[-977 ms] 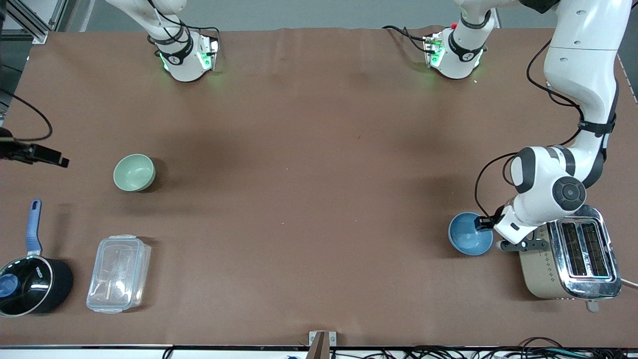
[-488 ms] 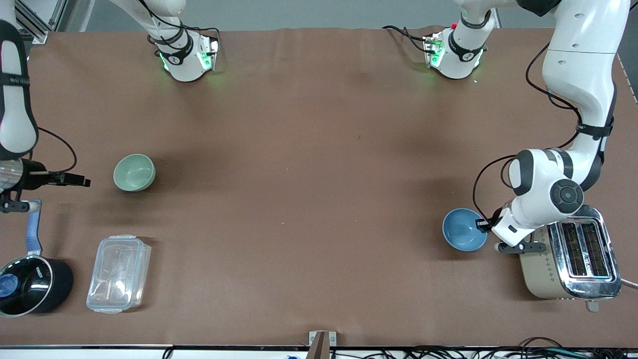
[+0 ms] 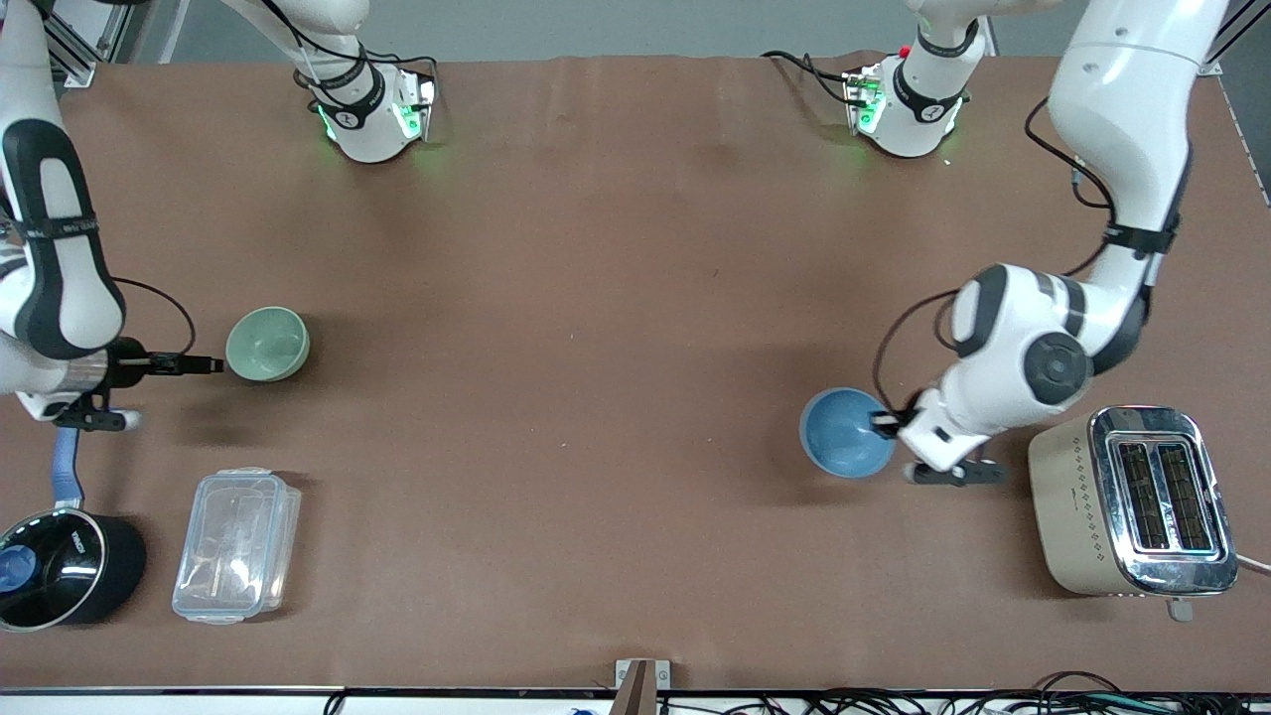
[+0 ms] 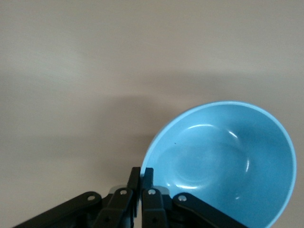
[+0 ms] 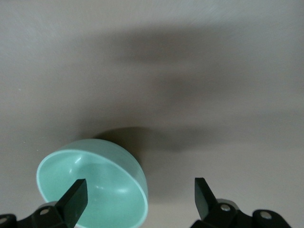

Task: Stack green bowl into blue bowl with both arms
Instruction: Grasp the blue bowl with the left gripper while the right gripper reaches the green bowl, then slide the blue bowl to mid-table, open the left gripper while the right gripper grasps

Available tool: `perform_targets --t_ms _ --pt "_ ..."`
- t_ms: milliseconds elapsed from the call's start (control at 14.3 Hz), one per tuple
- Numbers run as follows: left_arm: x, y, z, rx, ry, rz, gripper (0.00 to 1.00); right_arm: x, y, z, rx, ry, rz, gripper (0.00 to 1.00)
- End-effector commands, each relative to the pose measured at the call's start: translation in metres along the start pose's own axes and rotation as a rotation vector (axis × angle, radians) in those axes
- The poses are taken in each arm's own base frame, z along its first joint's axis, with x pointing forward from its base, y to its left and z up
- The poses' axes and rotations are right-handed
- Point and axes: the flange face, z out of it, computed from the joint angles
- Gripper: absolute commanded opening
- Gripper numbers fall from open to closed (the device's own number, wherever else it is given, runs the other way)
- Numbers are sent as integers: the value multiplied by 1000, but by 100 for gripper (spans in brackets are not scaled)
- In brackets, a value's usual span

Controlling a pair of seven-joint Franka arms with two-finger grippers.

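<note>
The green bowl [image 3: 267, 344] stands upright on the brown table toward the right arm's end. My right gripper [image 3: 212, 365] is open at its rim. In the right wrist view, my right gripper [image 5: 140, 192] has one finger over the inside of the green bowl [image 5: 90, 185] and the other outside the rim. My left gripper [image 3: 884, 424] is shut on the rim of the blue bowl [image 3: 849, 433] and holds it low over the table beside the toaster. In the left wrist view, my left gripper [image 4: 141, 172] pinches the edge of the blue bowl [image 4: 228, 161].
A beige and chrome toaster [image 3: 1132, 501] stands toward the left arm's end. A black saucepan with a blue handle [image 3: 65, 566] and a clear plastic container [image 3: 236, 544] sit nearer to the front camera than the green bowl.
My left gripper has carried the blue bowl away from the toaster toward the table's middle. My right gripper has come in from the table's edge up to the green bowl's rim.
</note>
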Motion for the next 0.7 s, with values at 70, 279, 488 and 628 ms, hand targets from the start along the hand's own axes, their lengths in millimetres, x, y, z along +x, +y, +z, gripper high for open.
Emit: perform_targets --t_ms 70,279,488,628 --pt "-57 126 21 -16 -32 -62 1 6 5 36 49 -36 -42 56" --pt "-86 177 51 -43 -32 -109 2 5 5 37 61 -44 -57 6" --pt "-115 214 87 -62 -48 -157 4 4 0 39 95 -58 -50 2" --pt "-124 220 103 -37 -38 -146 6 0 -9 36 117 -88 -58 1"
